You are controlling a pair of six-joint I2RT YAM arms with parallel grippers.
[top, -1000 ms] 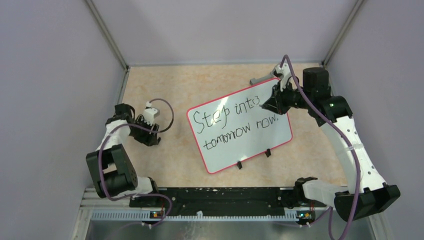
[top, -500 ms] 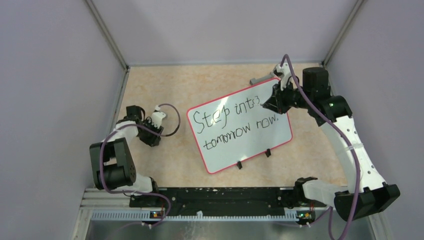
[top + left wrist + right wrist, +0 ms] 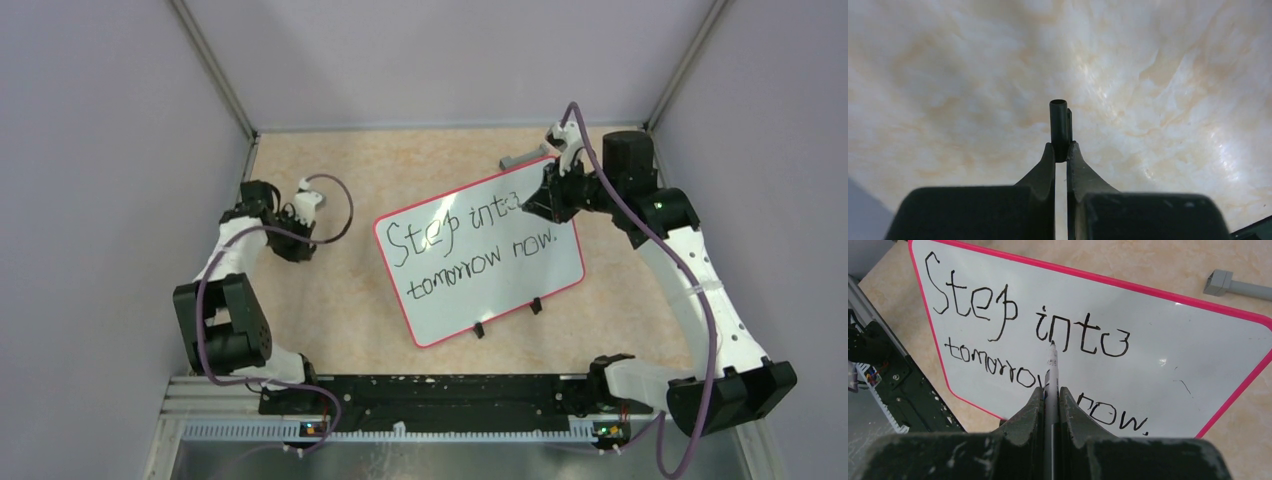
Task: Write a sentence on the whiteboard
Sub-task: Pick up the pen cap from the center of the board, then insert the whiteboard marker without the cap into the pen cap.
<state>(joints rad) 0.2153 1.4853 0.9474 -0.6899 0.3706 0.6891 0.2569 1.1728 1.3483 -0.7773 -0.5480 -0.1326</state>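
Note:
The whiteboard [image 3: 505, 292], white with a pink rim, lies tilted on the marbled table. The sentence [image 3: 468, 243] in black reads "Step into tomorrow now." over two lines. My right gripper [image 3: 528, 206] hovers over the board's far right part, shut on a white marker [image 3: 1051, 367] whose tip points at the word "into". In the right wrist view the whiteboard [image 3: 1178, 355] and the sentence [image 3: 1000, 315] fill the frame beyond the right gripper [image 3: 1050, 392]. My left gripper [image 3: 296, 246], left of the board, is shut on a small black cap [image 3: 1059, 125], pinched at the fingertips of that gripper [image 3: 1060, 151].
A grey stick-like piece [image 3: 521, 159] lies just beyond the board's far edge, also seen in the right wrist view [image 3: 1229, 284]. Two black clips [image 3: 478, 330] [image 3: 536, 306] sit on the board's near edge. Grey walls close in on three sides.
The left gripper has gone from open to shut on the black cap and has shifted toward the far left. The right gripper with the marker has barely moved.

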